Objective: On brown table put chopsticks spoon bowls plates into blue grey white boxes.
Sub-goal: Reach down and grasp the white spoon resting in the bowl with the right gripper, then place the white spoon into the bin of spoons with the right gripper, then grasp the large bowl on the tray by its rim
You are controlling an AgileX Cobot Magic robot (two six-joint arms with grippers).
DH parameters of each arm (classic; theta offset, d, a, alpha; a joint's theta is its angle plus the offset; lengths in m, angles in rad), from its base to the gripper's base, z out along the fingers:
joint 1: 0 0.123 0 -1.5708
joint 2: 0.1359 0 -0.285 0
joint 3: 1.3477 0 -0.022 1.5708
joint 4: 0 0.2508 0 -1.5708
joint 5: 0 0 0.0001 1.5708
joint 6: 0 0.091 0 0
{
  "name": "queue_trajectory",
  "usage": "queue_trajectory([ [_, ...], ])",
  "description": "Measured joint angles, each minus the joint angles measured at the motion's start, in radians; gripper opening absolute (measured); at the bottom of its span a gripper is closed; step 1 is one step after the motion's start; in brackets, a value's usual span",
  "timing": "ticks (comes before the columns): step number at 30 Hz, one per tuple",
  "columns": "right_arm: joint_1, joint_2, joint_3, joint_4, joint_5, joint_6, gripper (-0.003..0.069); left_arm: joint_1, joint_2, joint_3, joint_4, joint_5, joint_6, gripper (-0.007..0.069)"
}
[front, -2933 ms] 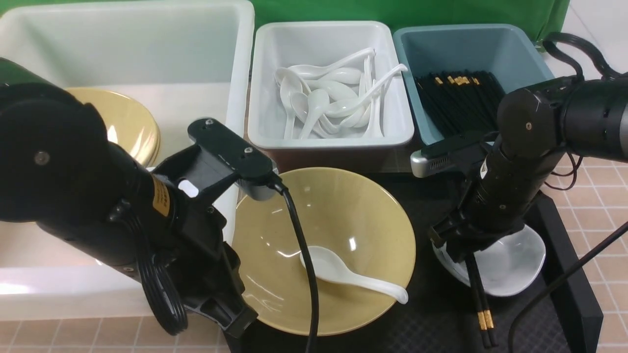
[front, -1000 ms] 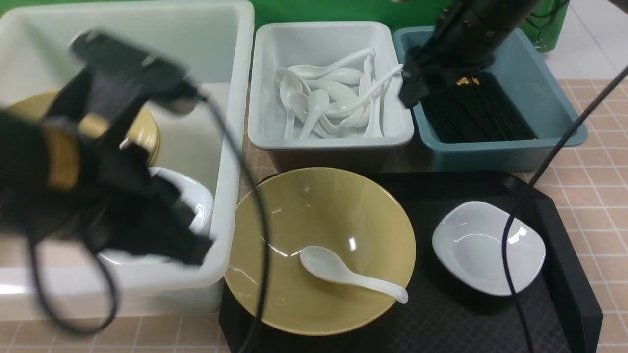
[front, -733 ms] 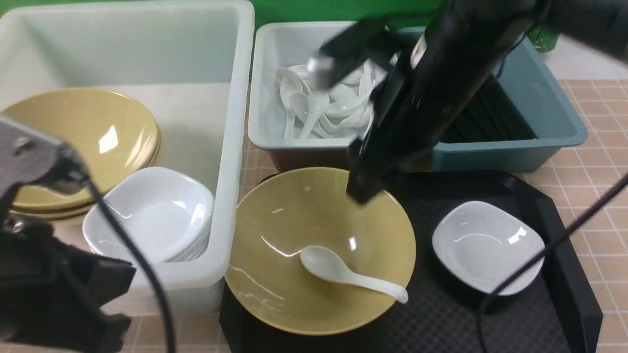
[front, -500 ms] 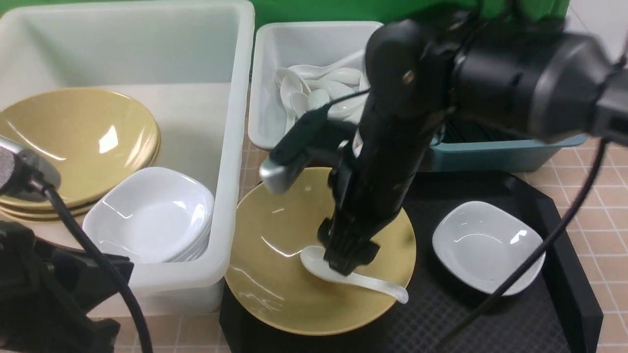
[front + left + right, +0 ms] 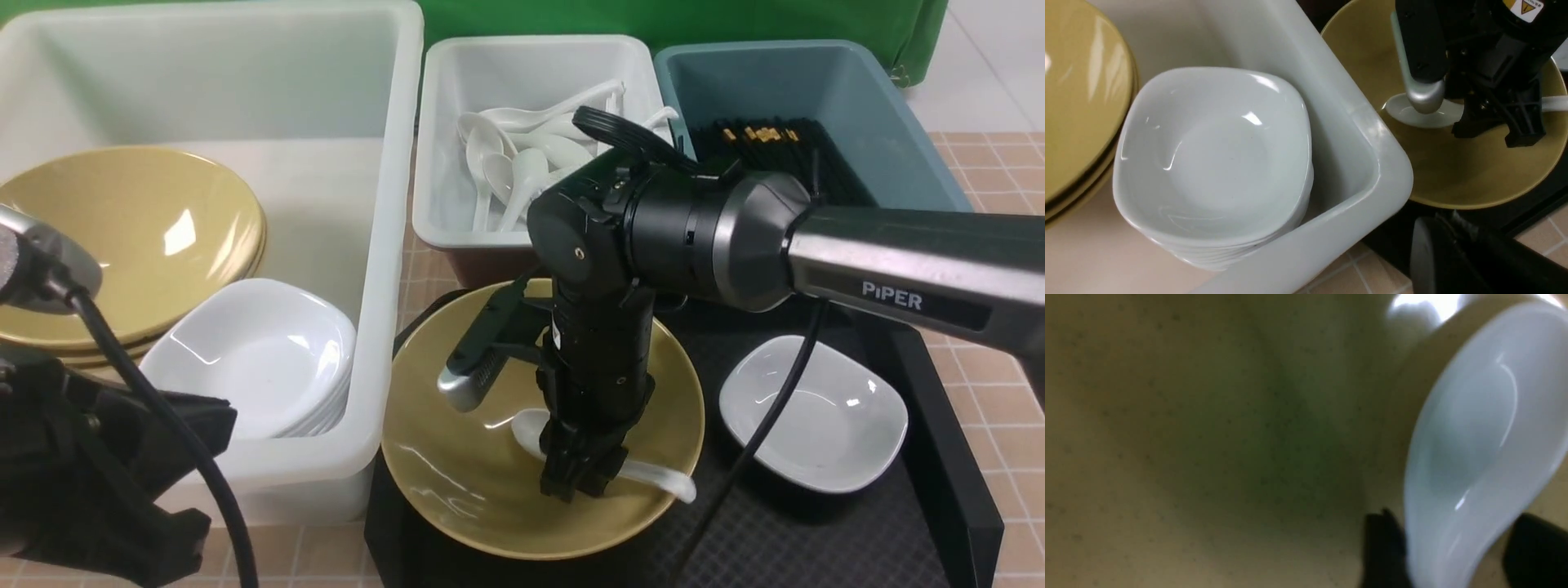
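Note:
A white spoon (image 5: 663,478) lies inside a yellow bowl (image 5: 465,457) on the black tray. My right gripper (image 5: 575,486) points down into that bowl and is open. Its fingers straddle the spoon (image 5: 1478,449) where the scoop narrows; one finger touches it and a sliver of bowl shows beside the other. A small white plate (image 5: 816,425) sits on the tray to the right. My left gripper (image 5: 1447,222) is shut on nothing, high by the near corner of the white box (image 5: 392,245). The chopsticks (image 5: 759,135) lie in the blue box (image 5: 898,122).
The white box holds stacked yellow bowls (image 5: 139,229) and stacked white plates (image 5: 253,359). The grey box (image 5: 441,122) holds several spoons (image 5: 522,163). The black tray (image 5: 775,539) has a raised rim and rests on the brown table (image 5: 996,327). The right arm reaches across in front of the grey and blue boxes.
My right arm swung from over the blue box down into the yellow bowl, and its jaws narrowed around the spoon. My left arm pulled back from over the white box to the near left.

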Motion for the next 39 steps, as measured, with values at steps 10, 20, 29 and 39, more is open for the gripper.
queue_trajectory([
  [10, -0.024, -0.033, -0.277, -0.072, 0.021, 0.009, 0.0251, 0.047, 0.136, -0.007, 0.144, -0.043, -0.148, 0.0001],
  [20, -0.196, 0.037, -0.484, -0.102, -0.439, 0.161, 0.0251, 0.434, 0.376, -0.194, -0.244, -0.099, 0.302, 0.0001],
  [29, -0.267, 0.116, -0.49, -0.101, -0.547, 0.303, 0.0542, 0.594, 0.651, -0.395, -0.7, 0.104, 0.779, 0.0004],
  [39, -0.267, -0.05, -0.611, -0.088, 0.026, 0.106, 0.0598, 0.288, 0.871, -0.736, -0.407, 0.297, 0.544, 0.0054],
])
